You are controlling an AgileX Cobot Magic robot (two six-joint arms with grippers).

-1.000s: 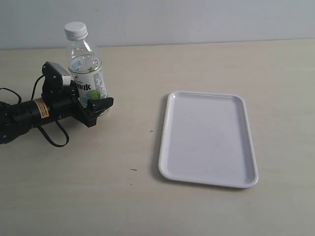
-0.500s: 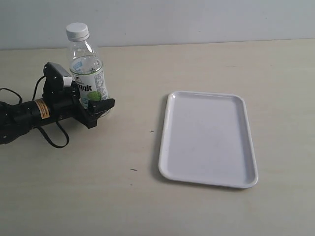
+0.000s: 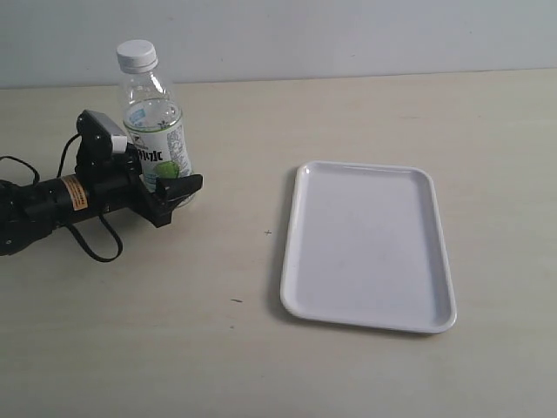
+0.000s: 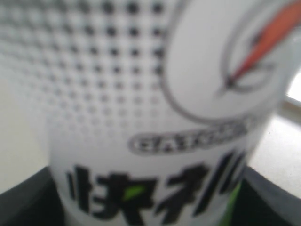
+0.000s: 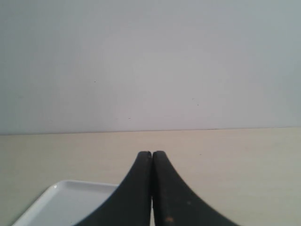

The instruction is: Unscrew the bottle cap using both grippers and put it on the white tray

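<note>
Exterior view: the bottle cap [image 3: 137, 55] sits screwed on the bottle [image 3: 155, 131], far left of the surface [image 3: 261, 366], well apart from the white tray [image 3: 365, 248]. The left gripper [image 3: 167, 181] has its jaws clamped on the labelled lower body. The right gripper [image 5: 151, 162] – jaws pressed together, empty – is held high above the table, out of this view. With a grip that low, twisting could spin or tip the bottle.

The bottom of the bottle [image 3: 155, 131] is hidden behind the left gripper [image 3: 174, 185]. Up close, its label [image 4: 155, 117] is blurry and cut off all round. The white tray [image 5: 70, 200] is cut off too, partly behind the right gripper [image 5: 151, 157].
</note>
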